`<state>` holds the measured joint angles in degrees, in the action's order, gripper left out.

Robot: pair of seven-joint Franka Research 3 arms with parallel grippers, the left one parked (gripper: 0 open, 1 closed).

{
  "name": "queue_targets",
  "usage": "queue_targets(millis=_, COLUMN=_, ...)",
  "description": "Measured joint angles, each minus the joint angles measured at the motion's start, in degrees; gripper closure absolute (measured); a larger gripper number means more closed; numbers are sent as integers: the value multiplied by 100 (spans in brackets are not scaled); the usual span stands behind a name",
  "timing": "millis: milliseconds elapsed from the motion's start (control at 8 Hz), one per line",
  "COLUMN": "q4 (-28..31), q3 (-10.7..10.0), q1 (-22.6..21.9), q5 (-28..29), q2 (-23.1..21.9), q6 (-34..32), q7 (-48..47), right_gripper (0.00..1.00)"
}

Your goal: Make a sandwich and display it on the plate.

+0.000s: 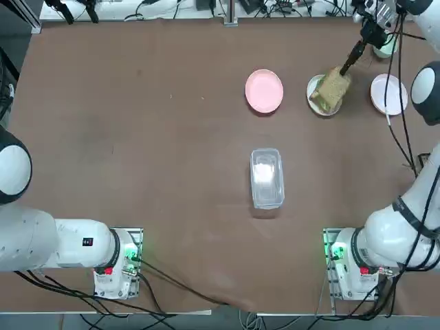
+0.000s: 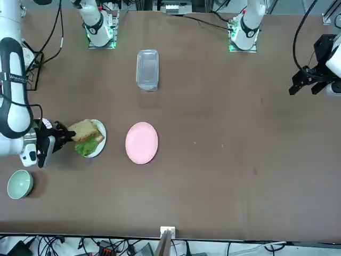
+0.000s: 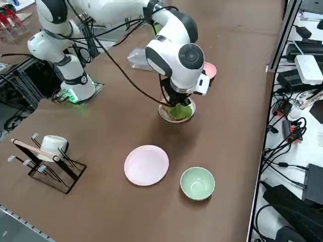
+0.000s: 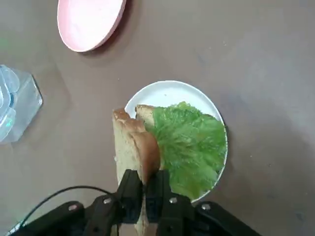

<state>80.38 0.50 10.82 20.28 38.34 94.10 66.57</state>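
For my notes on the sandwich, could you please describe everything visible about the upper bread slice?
The upper bread slice is roughly square, pale tan, with a browner crust and a soft, porous look. It seems whole. It stands tilted above the white plate, beside the green lettuce leaf, overhanging the plate's edge. The right hand pinches it; whether it touches the lettuce is unclear.

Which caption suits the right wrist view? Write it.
The right gripper grips a bread slice beside lettuce on the white plate.
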Motion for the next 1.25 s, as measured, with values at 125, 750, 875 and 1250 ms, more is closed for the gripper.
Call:
queue_targets(millis=125, q4=-1, q3=0, q1=1, q5=69, q2=22, q6=-66, q7=-121, right_gripper=92)
queue_targets(millis=750, q4=-148, q3=-1, q1=29, q5=102, q2=196, q6=-83, q7=-160, right_gripper=93)
queue_targets(millis=875, q4=-192, q3=-1, q1=32, q5=102, q2=217, q6=-83, q7=-160, right_gripper=92)
queue_targets(millis=1250, q4=-240, q3=-2, q1=40, q5=102, q2=245, q6=-83, q7=-160, right_gripper=69)
